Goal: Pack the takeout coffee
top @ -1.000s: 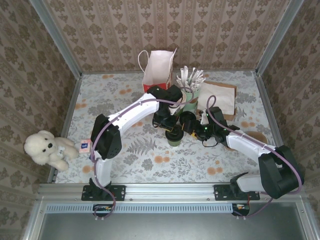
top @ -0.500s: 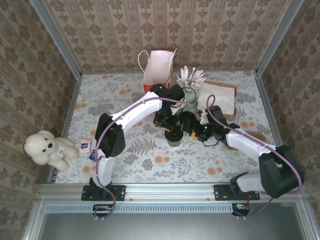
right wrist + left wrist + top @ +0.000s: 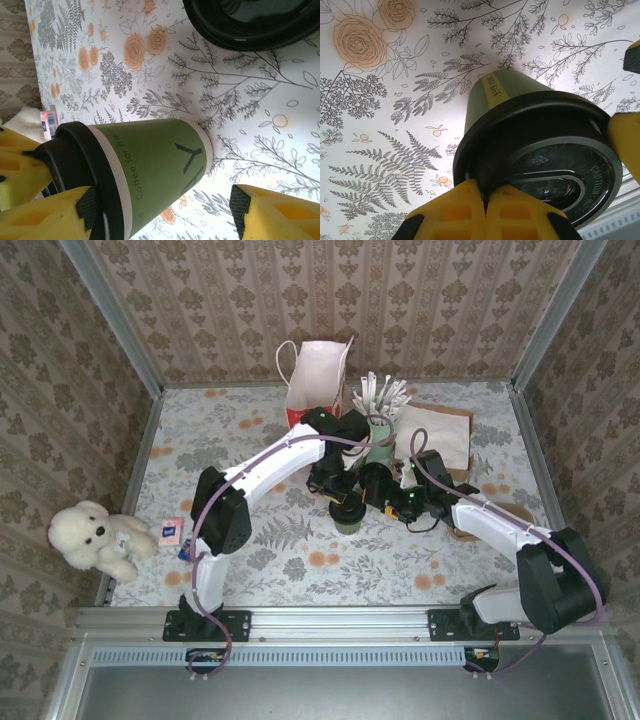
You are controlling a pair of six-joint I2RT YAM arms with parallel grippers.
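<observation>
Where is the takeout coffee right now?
Top view: the takeout coffee is at mid-table, on the near side of the green cup of sticks, left gripper pinching its lid rim, right gripper open beside it.

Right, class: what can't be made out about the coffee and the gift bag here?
takeout coffee: contents hidden by its black lid, left wrist view.
lettering on the cup: curves out of sight round the wall, right wrist view.
gift bag: inside hidden by its own walls, top view.

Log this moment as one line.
left gripper: shut on lid rim | right gripper: open, beside cup | cup: upright, lidded, outside bag
</observation>
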